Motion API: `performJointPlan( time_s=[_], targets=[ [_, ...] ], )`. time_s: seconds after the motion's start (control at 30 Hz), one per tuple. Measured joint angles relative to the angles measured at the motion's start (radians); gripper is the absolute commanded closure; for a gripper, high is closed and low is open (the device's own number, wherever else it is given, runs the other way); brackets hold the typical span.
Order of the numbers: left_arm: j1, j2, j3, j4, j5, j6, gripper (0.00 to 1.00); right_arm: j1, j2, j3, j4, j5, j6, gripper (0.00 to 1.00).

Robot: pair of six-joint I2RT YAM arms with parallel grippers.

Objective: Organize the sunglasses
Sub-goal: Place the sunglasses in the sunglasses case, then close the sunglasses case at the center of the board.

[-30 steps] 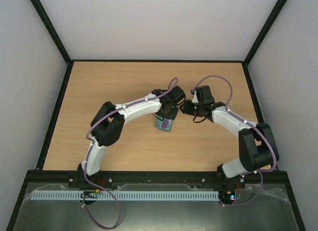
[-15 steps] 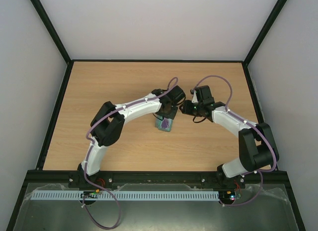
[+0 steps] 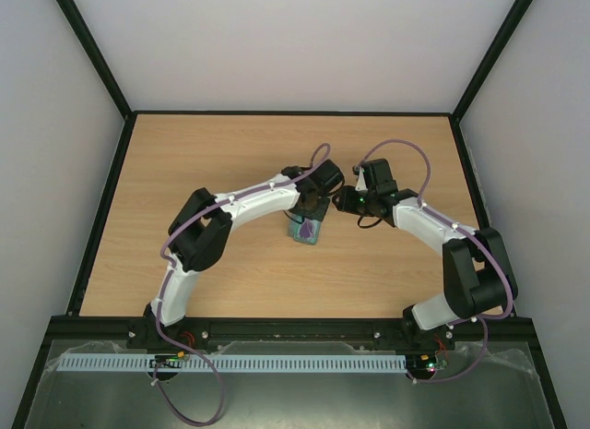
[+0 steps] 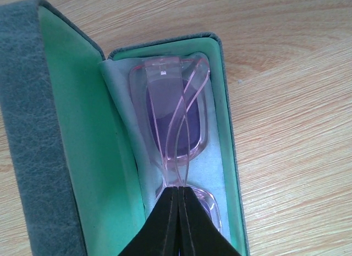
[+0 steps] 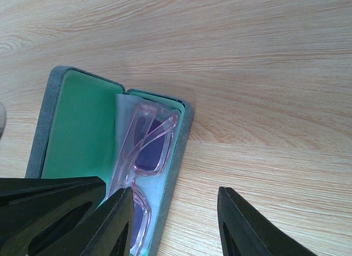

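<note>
The sunglasses (image 4: 170,113), pink-framed with purple lenses, lie folded inside the open blue-grey case (image 4: 33,129) with green lining, on a light-blue cloth (image 4: 124,118). My left gripper (image 4: 180,189) is shut, its tips meeting right over the glasses' bridge; nothing shows between the jaws. In the right wrist view the sunglasses (image 5: 151,146) and case (image 5: 71,124) sit at lower left. My right gripper (image 5: 176,191) stands open, one finger over the case, the other over bare table. From above, the case (image 3: 304,232) lies under the left gripper at mid table, with the right gripper just to its right.
The wooden table (image 3: 230,152) is bordered by a black frame and white walls. The case lid (image 4: 22,74) stands open to the left of the glasses. Both arms arch toward the table's middle and nearly meet there.
</note>
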Motion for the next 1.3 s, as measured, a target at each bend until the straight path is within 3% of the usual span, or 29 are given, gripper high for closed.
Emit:
performJointPlan(
  time_s=[0.9, 1.13, 1.3],
  targets=[
    [-0.027, 0.045, -0.008, 0.005, -0.045, -0.008, 0.97, 0.007, 0.0, -0.004, 0.013, 0.0, 0.0, 0.57],
    [-0.042, 0.013, -0.008, -0.002, -0.042, -0.02, 0.77, 0.007, 0.0, -0.004, 0.013, 0.002, 0.0, 0.56],
    [-0.05, -0.113, -0.013, 0.007, -0.021, -0.031, 0.52, 0.007, 0.013, -0.004, 0.013, 0.01, 0.0, 0.56]
  ],
)
